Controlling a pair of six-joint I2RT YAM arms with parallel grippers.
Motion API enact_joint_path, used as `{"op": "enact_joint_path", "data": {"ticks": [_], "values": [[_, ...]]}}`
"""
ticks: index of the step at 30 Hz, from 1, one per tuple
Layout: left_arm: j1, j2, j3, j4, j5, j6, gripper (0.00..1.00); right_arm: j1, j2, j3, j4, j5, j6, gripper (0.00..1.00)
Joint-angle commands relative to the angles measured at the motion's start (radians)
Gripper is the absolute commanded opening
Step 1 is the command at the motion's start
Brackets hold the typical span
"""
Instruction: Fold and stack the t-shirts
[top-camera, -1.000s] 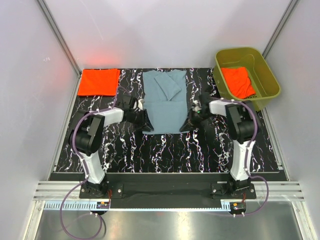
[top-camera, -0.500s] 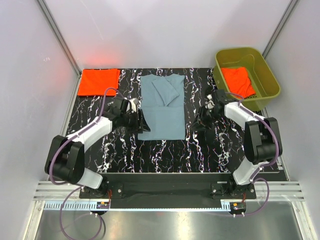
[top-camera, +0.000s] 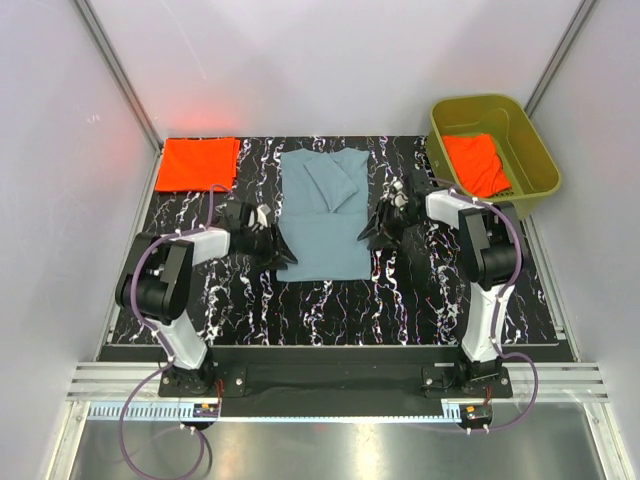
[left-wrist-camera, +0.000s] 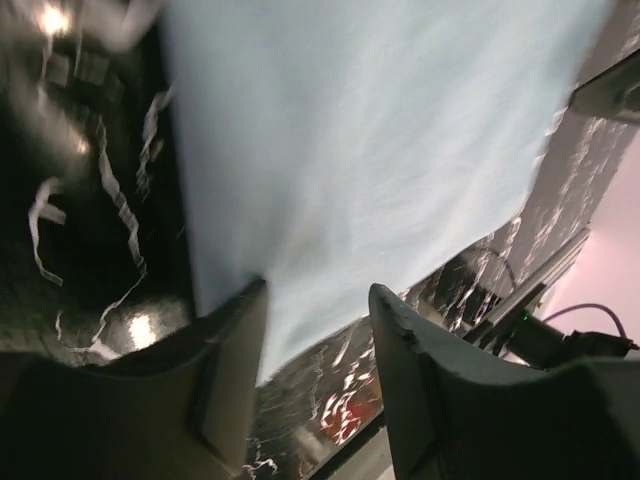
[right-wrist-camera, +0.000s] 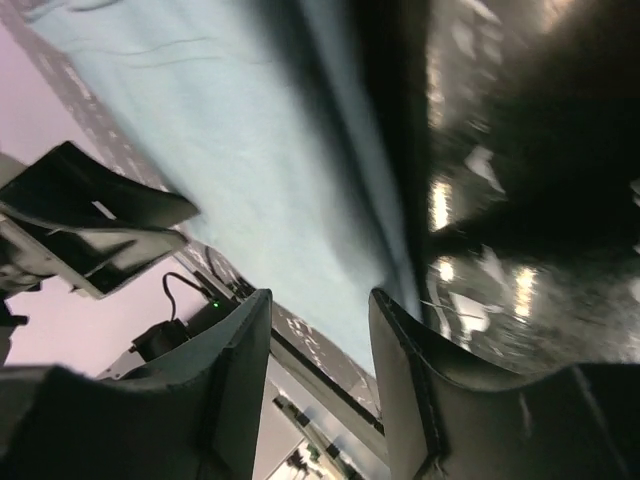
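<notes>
The left gripper (top-camera: 282, 254) and the right gripper (top-camera: 370, 234), both with jaws apart and holding nothing, sit low at the side edges of the large dusty blue-grey cloth t-shirt (top-camera: 322, 215), which lies flat mid-table with sleeves turned in. A shallow pinch could catch only one layer and drag the fold crooked. Bare black white-veined tabletop (top-camera: 330, 310) near the bases leaves room, but farther back the folded bright orange-red t-shirt (top-camera: 198, 163) at left and the olive-green plastic tub (top-camera: 527, 150) holding another orange-red t-shirt (top-camera: 478, 163) at right crowd the corners, where a wide swing could knock them.
</notes>
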Motion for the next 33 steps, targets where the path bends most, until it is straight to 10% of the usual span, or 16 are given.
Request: {"op": "enact_joint_path", "data": {"ticks": [1,8,16,33], "values": [[-0.002,-0.011,-0.058,0.043,-0.013,0.009,0.5,-0.004,-0.008,-0.049,0.026,-0.003,0.002,0.5],[-0.042,-0.409,-0.112,-0.167,-0.272,0.002,0.77,-0.01,-0.263,-0.284,-0.095,0.232,-0.029,0.65],[-0.072,-0.752,-0.412,-0.103,-0.368,-0.463,0.65,0.117,-0.56,-0.615,0.208,0.272,0.412,0.72],[-0.065,-0.502,-0.503,0.132,-0.466,-0.719,0.63,0.24,-0.46,-0.772,0.54,0.412,0.756,0.57]]}}
